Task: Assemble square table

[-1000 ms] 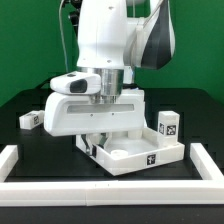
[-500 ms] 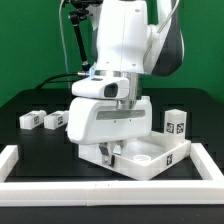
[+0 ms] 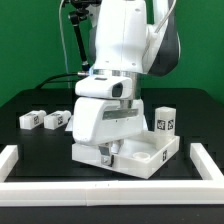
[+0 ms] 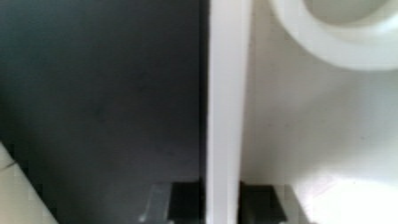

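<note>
The square table's white slab [image 3: 150,155] lies recessed face up on the black table, with a tag on its near edge. My gripper [image 3: 108,154] comes down on its near wall in the exterior view. In the wrist view the slab's thin white rim [image 4: 228,100] runs between my two dark fingers [image 4: 185,205], and my gripper [image 4: 226,206] is shut on it. A round corner socket [image 4: 338,30] shows inside the slab. Two tagged leg blocks [image 3: 28,119] [image 3: 55,120] lie at the left. One leg block [image 3: 166,123] stands upright in the slab's right corner.
A low white border wall [image 3: 20,160] runs along the left, front and right [image 3: 208,165] of the black table top. The arm's large white body [image 3: 125,60] hides the middle of the scene behind the slab.
The wrist has turned and the arm has shifted. The slab has slid toward the exterior view's left over the last half second, and the upright block at the right has shifted left too.
</note>
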